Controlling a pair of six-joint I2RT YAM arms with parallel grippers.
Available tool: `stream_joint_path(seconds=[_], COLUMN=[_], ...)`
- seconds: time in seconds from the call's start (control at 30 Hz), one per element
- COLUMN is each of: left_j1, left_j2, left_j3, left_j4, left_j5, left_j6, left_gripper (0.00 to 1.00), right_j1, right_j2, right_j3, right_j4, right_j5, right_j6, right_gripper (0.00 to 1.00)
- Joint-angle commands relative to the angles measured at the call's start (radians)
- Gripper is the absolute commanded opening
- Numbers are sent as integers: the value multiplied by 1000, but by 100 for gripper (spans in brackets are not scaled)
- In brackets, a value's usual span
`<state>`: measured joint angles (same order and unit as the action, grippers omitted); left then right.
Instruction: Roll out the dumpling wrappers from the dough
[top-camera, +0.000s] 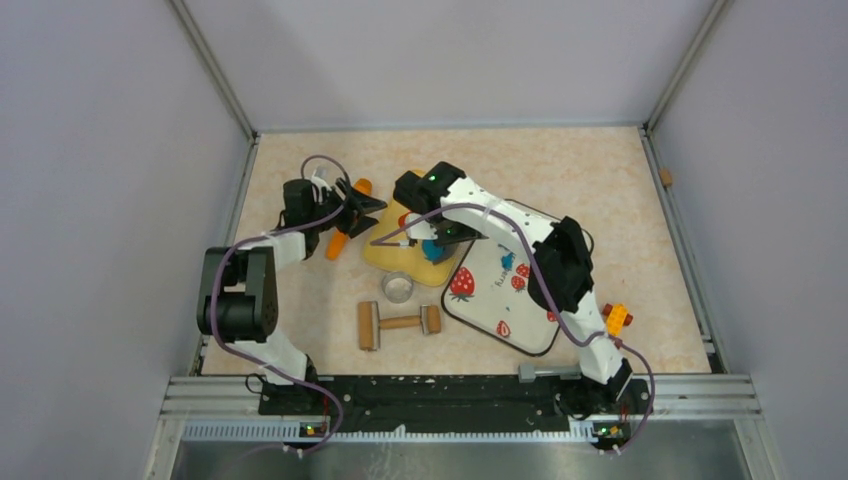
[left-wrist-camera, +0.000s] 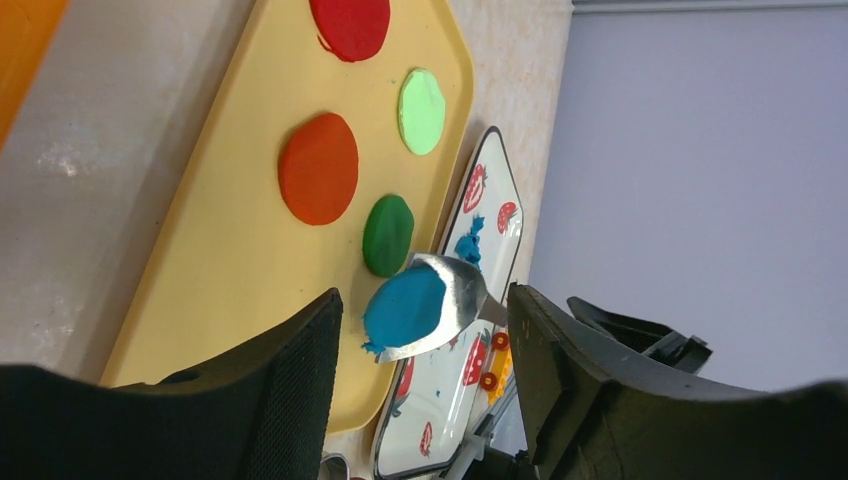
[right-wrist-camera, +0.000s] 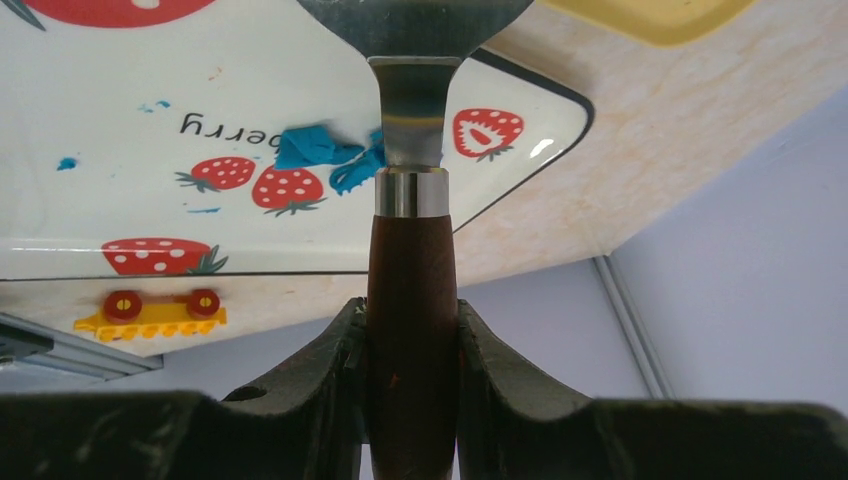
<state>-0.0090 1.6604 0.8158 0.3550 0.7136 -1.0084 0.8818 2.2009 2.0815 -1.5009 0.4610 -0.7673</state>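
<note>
Dumpling wrapper (left-wrist-camera: 405, 308) on spatula (left-wrist-camera: 462, 288), ahead of open left jaws.

The left arm (top-camera: 245, 290) and right arm (top-camera: 560, 265) are reaching toward the yellow tray (top-camera: 382, 256). A wooden rolling pin (top-camera: 400, 323) and a metal ring cutter (top-camera: 397, 287) are lying on the surface (top-camera: 600, 190) beside a strawberry-print tray (top-camera: 485, 300), which is carrying blue dough scraps (top-camera: 507, 263).

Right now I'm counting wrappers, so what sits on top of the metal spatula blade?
A round blue dumpling wrapper lies on the spatula blade, covering much of it. The metal beneath it is hidden; the rest shows bare.
</note>
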Motion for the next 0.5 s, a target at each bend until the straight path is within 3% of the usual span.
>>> stream_joint_path(seconds=[0.0,0.1,0.3,0.47], left_j1=[3,-27,-65,-123], left_j2=[-43,-23,41,95], left_j3=[-39,-50,-46,16], left_j4=[38,42,185,179], left_j5=[38,57,126,166], left_j6=[7,-22,-172,-192], left_gripper=[65,60,13,8], right_j1=[10,14,13,13], right_j2=[11,34,50,54], right_j3=[131,153,158,154], right_j4=[-2,-2,-2,-2], right_j5=[13,19,2,-33], right_j6=[-30,-32,-16,2], right_gripper=[0,0,0,0])
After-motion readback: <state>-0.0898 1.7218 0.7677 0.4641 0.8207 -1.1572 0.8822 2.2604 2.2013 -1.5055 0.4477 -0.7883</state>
